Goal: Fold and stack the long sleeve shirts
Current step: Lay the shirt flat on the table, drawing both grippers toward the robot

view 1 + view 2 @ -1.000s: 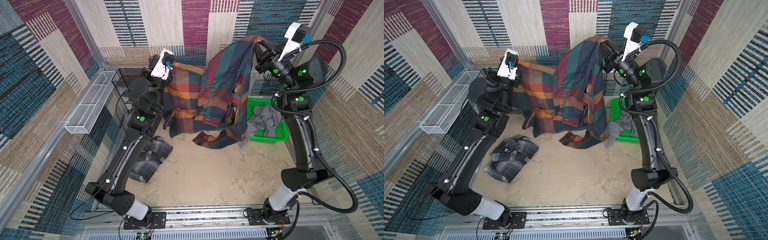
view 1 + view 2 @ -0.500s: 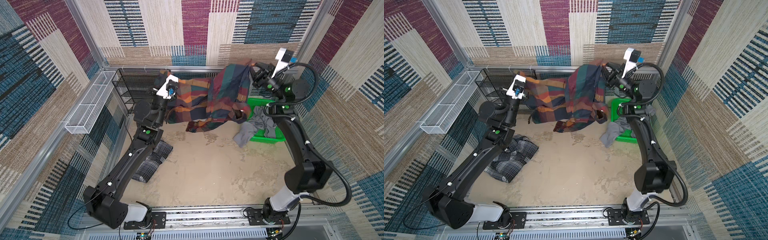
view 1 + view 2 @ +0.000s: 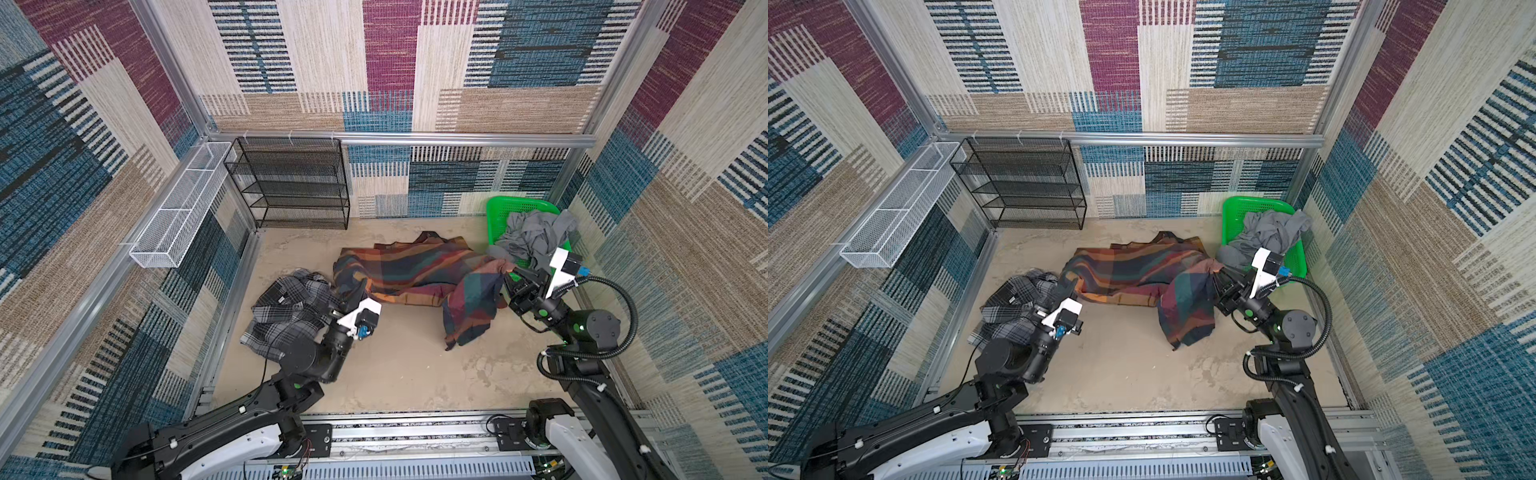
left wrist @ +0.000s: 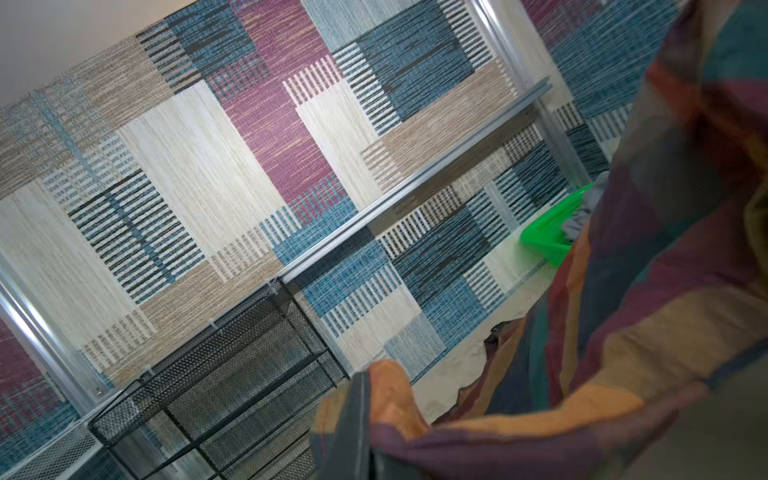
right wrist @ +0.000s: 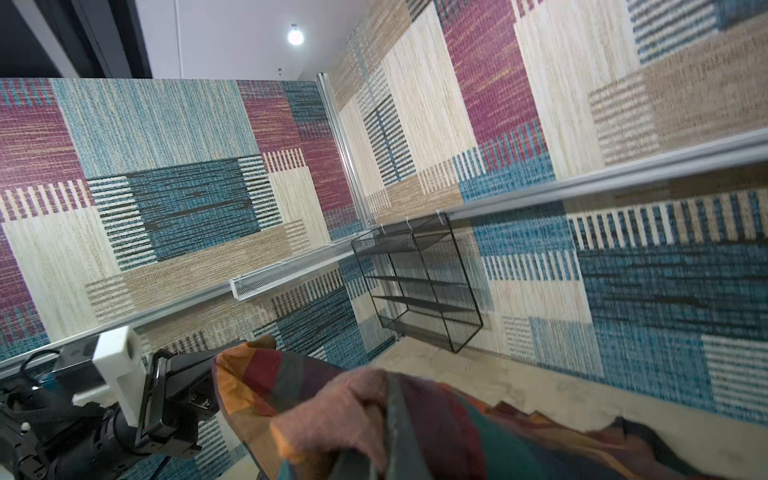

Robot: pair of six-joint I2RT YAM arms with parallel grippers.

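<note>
My jaws are both pinched shut on the big plaid shirt [image 3: 411,272]: left gripper [image 3: 352,294] at its 9 o'clock end, right gripper [image 3: 509,277] at its 3 o'clock end. A moment ago I held it high. Now I am lowering it onto the table [image 3: 395,374], to smooth and fold. It stretches long from 9 to 3, with one flap hanging toward 6. I cannot tell where the collar is. The small grey shirt [image 3: 291,309] lies near it at 9.

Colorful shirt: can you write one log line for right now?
colorful shirt: being lowered onto table; left gripper: shut on it; right gripper: shut on it; grey plaid shirt: crumpled nearby
</note>
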